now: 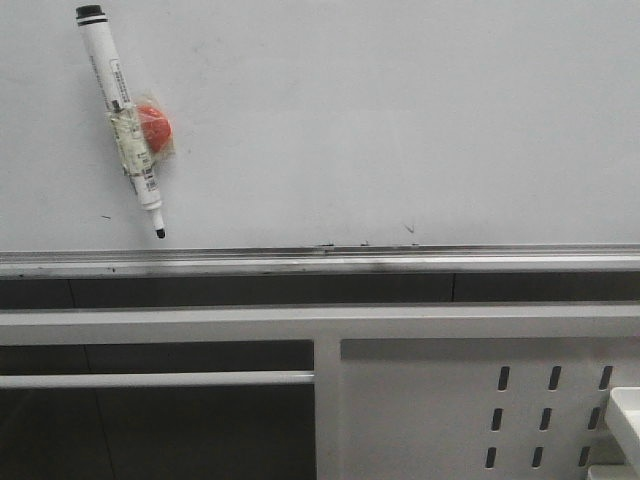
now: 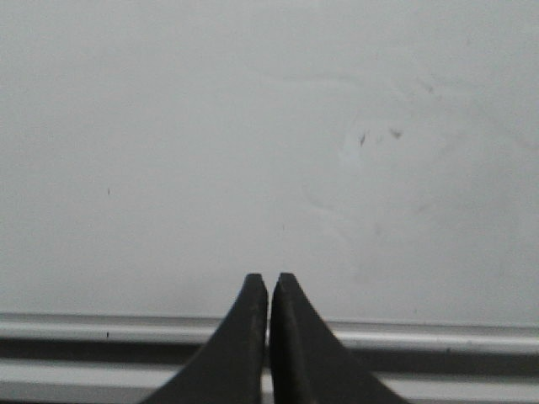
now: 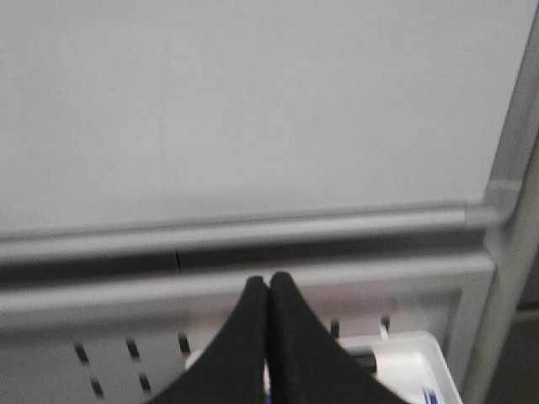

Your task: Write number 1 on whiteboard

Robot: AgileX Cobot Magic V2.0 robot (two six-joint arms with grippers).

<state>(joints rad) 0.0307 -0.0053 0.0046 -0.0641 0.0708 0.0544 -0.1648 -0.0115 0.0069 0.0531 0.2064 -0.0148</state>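
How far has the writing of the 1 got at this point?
Nothing looks done: the whiteboard carries only tiny specks, no long stroke. The marker hangs uncapped on the board beside a red magnet, tip down, untouched. Nothing is in hand: the left gripper and right gripper are both shut and empty, low by the tray rail. Left: grasp the marker, draw the stroke.

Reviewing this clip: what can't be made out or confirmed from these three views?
- Marker label: print too small to read, front view; tape covers its middle.
- Red object behind the marker: partly hidden by barrel and tape; identity unclear.
- White tray: contents hidden by the right end effector and the frame edge, right wrist view.
- Whiteboard: cut off at three edges, front view; unseen areas unverifiable.
- Both arms: outside the front view.
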